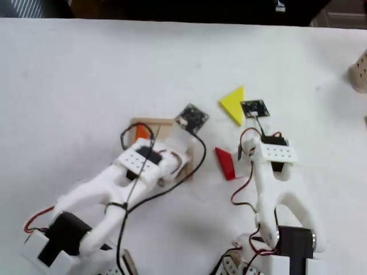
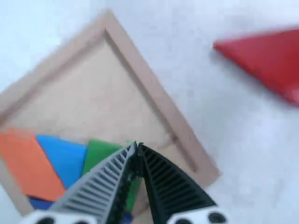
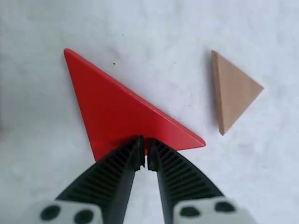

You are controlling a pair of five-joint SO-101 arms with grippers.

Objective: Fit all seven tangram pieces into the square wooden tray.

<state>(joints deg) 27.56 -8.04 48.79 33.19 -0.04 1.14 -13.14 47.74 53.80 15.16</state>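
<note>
The square wooden tray [image 2: 140,74] holds an orange piece [image 2: 28,163], a blue piece [image 2: 63,156] and a green piece [image 2: 100,154] side by side in one corner. My left gripper [image 2: 138,148] is shut with nothing in it, its tips over the green piece. A red triangle [image 3: 117,109] lies flat on the white table right of the tray [image 1: 172,123]. My right gripper [image 3: 143,142] is shut, with its tips at the red triangle's edge. A small tan triangle [image 3: 233,95] lies beside the red one. In the high view a yellow triangle [image 1: 233,103] lies beyond the red piece [image 1: 225,162].
The left arm [image 1: 137,163] covers most of the tray in the high view, and its black cable [image 1: 195,166] loops past the tray's right side. The right arm [image 1: 272,152] stands just right of the red piece. A perforated tan object [image 1: 359,71] sits at the far right edge.
</note>
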